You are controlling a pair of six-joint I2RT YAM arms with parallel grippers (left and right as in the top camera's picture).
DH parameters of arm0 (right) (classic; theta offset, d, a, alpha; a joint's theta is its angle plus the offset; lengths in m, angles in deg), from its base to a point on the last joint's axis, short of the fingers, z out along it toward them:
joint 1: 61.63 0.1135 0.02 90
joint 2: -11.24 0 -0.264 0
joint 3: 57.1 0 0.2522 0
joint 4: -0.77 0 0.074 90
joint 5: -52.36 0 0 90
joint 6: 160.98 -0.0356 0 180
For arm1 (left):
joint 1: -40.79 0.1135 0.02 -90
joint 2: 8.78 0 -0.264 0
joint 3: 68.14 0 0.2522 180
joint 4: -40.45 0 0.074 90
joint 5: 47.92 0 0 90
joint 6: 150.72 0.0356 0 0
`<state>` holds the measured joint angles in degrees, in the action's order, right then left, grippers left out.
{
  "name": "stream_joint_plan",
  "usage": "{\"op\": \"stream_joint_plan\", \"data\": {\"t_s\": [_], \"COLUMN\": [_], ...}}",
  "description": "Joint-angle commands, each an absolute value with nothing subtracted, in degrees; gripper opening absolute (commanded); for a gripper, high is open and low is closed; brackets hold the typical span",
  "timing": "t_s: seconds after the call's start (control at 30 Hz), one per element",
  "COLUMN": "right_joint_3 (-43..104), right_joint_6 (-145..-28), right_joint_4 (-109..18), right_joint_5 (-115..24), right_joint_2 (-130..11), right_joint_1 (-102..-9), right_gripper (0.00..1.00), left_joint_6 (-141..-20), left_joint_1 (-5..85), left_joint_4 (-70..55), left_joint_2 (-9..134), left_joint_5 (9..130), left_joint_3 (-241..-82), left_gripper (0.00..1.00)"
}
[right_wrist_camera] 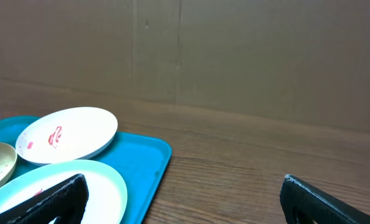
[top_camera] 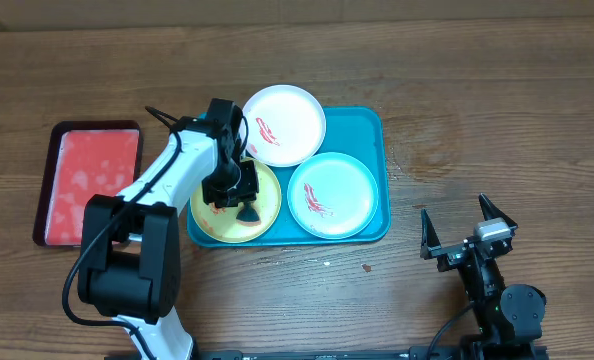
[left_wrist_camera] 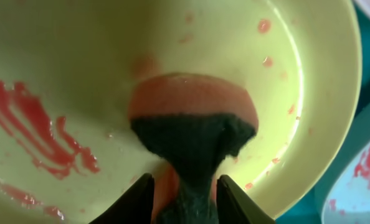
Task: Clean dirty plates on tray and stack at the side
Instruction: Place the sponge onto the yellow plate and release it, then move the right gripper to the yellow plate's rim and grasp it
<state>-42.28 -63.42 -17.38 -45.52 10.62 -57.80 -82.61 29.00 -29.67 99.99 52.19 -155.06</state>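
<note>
The teal tray (top_camera: 362, 125) holds three sauce-smeared plates: white (top_camera: 287, 120) at the back, light blue (top_camera: 332, 195) at front right, yellow-green (top_camera: 262, 220) at front left. My left gripper (top_camera: 239, 195) is shut on a sponge (left_wrist_camera: 194, 134), orange with a dark scrub side, pressed onto the yellow-green plate (left_wrist_camera: 79, 56). Red smears (left_wrist_camera: 38, 130) lie left of the sponge. My right gripper (top_camera: 469, 232) is open and empty above the table, right of the tray. Its wrist view shows the tray (right_wrist_camera: 144, 162), the white plate (right_wrist_camera: 70, 130) and the light blue plate (right_wrist_camera: 104, 186).
A smaller red tray (top_camera: 92, 180) with a dark rim lies left of the teal tray. Bare wooden table (top_camera: 497, 120) stretches to the right. A cardboard wall (right_wrist_camera: 235, 56) stands behind the table.
</note>
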Motion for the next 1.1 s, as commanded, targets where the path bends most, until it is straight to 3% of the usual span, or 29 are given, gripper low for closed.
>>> {"op": "stream_joint_plan", "data": {"t_s": [0.0, 0.17, 0.3, 0.37, 0.4, 0.57, 0.63, 0.8, 0.93, 1.07], "right_joint_3": [-42.9, -42.9, -42.9, -42.9, -42.9, -42.9, -42.9, -42.9, -42.0, -34.2], "right_joint_6": [-63.6, -63.6, -63.6, -63.6, -63.6, -63.7, -63.7, -63.7, -63.6, -63.3], "right_joint_4": [-17.2, -17.2, -17.1, -17.1, -17.2, -14.5, -12.5, 9.1, 30.4, 28.0], "right_joint_5": [-45.2, -45.2, -45.2, -45.2, -45.1, -45.9, -53.5, -69.4, -64.7, -59.5], "right_joint_2": [11.1, 11.1, 11.1, 11.1, 11.1, 11.1, 11.1, 11.1, 11.1, 10.5], "right_joint_1": [-58.0, -58.0, -58.0, -58.0, -58.0, -58.0, -58.0, -58.0, -58.0, -58.0], "right_gripper": [1.0, 1.0, 1.0, 1.0, 1.0, 1.0, 1.0, 1.0, 1.0, 1.0], "left_joint_6": [-79.3, -77.4, -76.8, -76.3, -76.3, -76.3, -76.3, -76.3, -76.3, -76.3], "left_joint_1": [30.4, 34.6, 38.9, 40.8, 41.5, 42.7, 42.7, 42.3, 42.3, 42.2], "left_joint_4": [-34.1, -47.4, -54.2, -55.8, -56.2, -56.9, -56.8, -56.8, -56.7, -56.3], "left_joint_2": [99.5, 99.3, 99.2, 99.2, 99.2, 99.4, 99.5, 99.6, 99.6, 99.6], "left_joint_5": [53.5, 53.4, 51.8, 51.8, 51.9, 52.1, 52.1, 52.0, 52.0, 52.2], "left_joint_3": [-161.5, -178.0, -190.5, -193.9, -194.7, -194.0, -193.7, -193.7, -193.7, -193.7], "left_gripper": [0.31, 0.3, 0.43, 0.86, 1.0, 1.0, 1.0, 1.0, 1.0, 1.0]}}
